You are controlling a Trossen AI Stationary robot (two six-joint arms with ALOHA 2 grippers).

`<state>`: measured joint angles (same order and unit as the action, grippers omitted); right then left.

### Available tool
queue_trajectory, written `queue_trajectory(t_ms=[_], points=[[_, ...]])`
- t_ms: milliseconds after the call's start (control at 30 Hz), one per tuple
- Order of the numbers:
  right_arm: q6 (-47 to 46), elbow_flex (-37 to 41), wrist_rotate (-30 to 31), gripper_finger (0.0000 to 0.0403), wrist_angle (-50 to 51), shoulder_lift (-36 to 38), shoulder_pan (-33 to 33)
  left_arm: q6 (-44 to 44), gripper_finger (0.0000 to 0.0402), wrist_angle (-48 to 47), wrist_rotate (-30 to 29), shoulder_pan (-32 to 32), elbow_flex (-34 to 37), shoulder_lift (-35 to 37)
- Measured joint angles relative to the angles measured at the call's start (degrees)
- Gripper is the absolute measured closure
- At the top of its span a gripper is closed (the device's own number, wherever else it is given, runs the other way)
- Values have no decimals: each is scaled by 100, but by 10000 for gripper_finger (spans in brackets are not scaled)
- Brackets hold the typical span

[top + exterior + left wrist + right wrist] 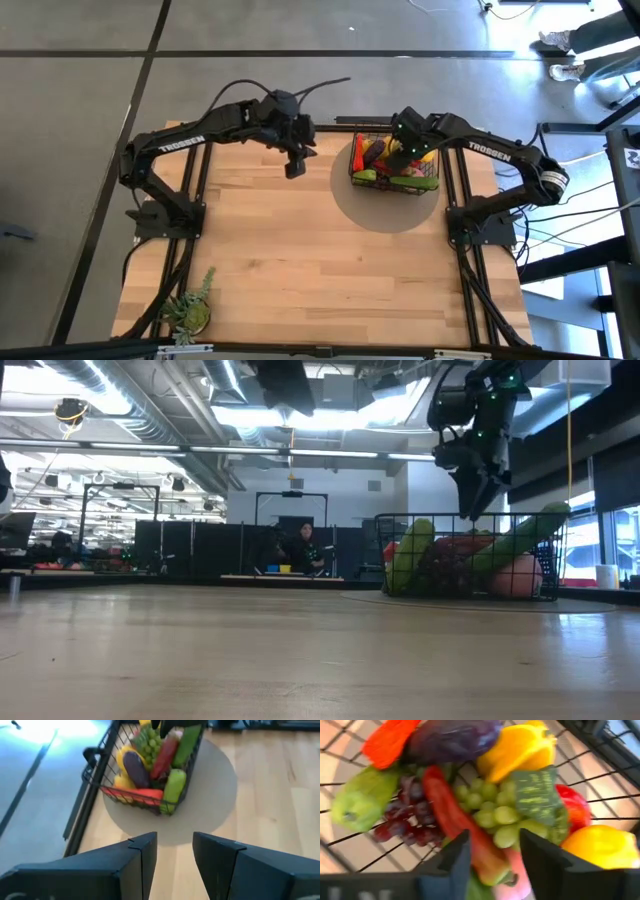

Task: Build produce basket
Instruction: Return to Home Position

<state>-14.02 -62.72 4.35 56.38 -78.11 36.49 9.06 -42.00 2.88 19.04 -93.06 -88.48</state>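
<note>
**Counter** (320,260) — pale wood, being listed from left to right as seen from above.

1. **Potted plant** (190,312): being kept at the near left corner of the counter, well apart from every other entry.

2. **Left tool** (294,166): being held in the air over the far middle of the counter, to the left of the basket and apart from it. Its fingers (142,850) are being held moderately apart, with nothing between them. In the left wrist view it is being pointed toward the basket.

3. **Basket** (351,172): black wire, being borne on a round grey mat (385,218) at the far right of the counter. The produce is being carried inside it, heaped to the rim:
   - purple eggplant (452,740)
   - orange carrot (387,742)
   - yellow pepper (520,750)
   - green grapes (495,812)
   - dark grapes (402,820)
   - long red pepper (447,815)
   - pale green piece (362,802), kind not being made out
   - lemon (602,847)
   - cucumber (530,530), being propped with one end above the rim in the low view

4. **Right tool** (408,150): being held directly over the basket, pointing down, just above the heaped produce. Its fingers (452,865) are being held apart to a middling width, and nothing is being gripped.
</note>
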Motion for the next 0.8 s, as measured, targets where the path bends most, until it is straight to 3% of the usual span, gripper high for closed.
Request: queue_trajectory(t_ms=[233,333,533,800], points=[[-53,-481,0,391,137,18,-375,0,287,-168,75,-262,0,43],[-46,-888,5,389,133,19,-466,150,287,-175,-82,-334,0,43],[362,-2038,8,400,591,20,-767,-190,318,-429,-1432,-469,13,158],[897,-3637,7,401,1906,31,-1327,-611,396,-1161,-1470,-595,7,1011]])
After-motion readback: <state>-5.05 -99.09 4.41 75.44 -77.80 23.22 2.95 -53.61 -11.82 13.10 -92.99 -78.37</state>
